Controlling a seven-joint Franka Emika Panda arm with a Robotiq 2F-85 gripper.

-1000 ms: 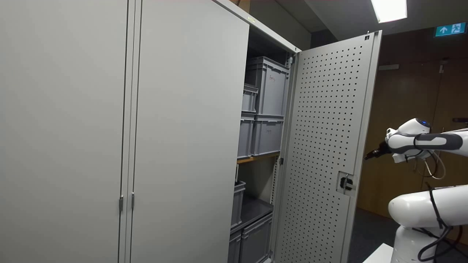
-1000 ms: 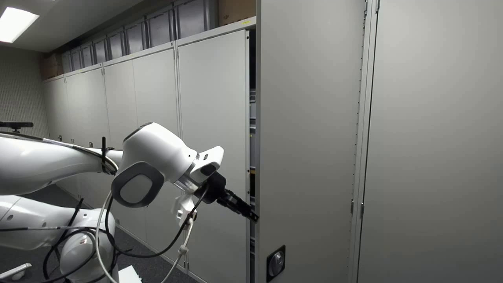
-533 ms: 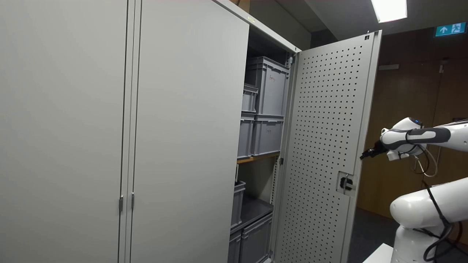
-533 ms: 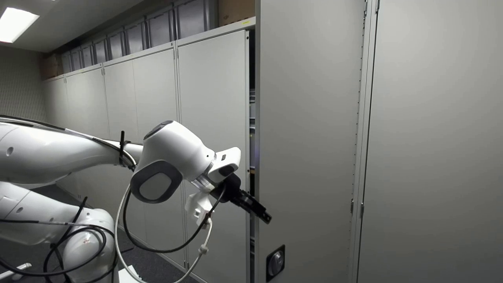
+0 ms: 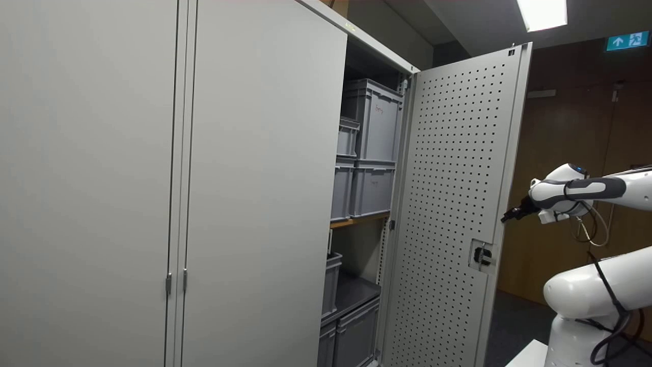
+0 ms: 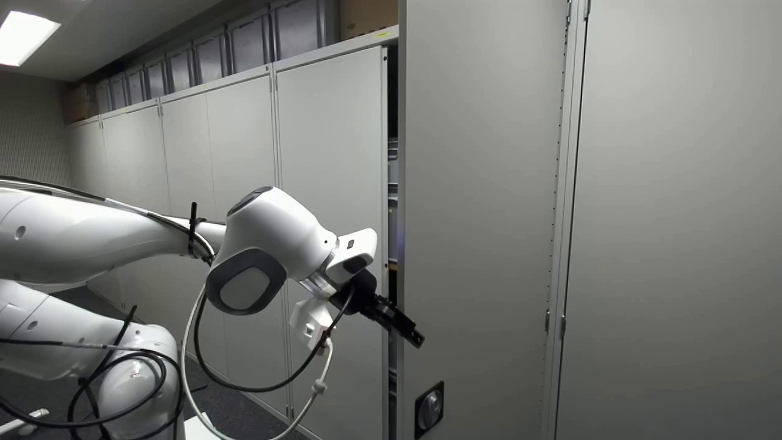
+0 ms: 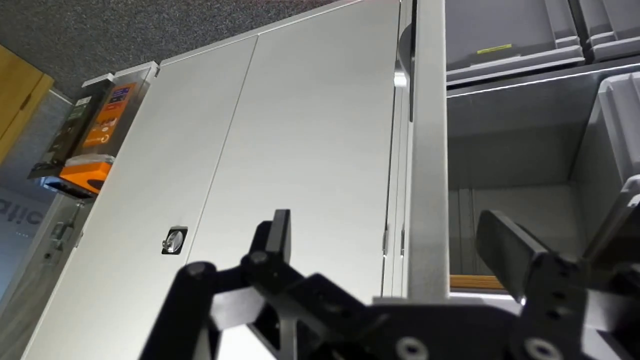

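Fingers [image 7: 505, 250] empty and spread wide, the gripper [image 7: 385, 217] flanks the free edge of the perforated metal door [image 5: 451, 168], swung out from the cabinet [image 5: 270, 178]; likely stiff and weighty, it is best held by that edge.

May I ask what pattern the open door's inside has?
The door has rows of square holes, clearest in an exterior view.

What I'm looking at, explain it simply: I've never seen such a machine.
This is a white robot arm with a black gripper at its end. Two views come from outside it; the third comes from its wrist and shows upside down, with the floor on top. One door of the grey cupboard stands open, and grey bins sit on its shelves. The gripper holds nothing: its fingers stand apart near the door's edge. Whether they touch it, I can't tell.
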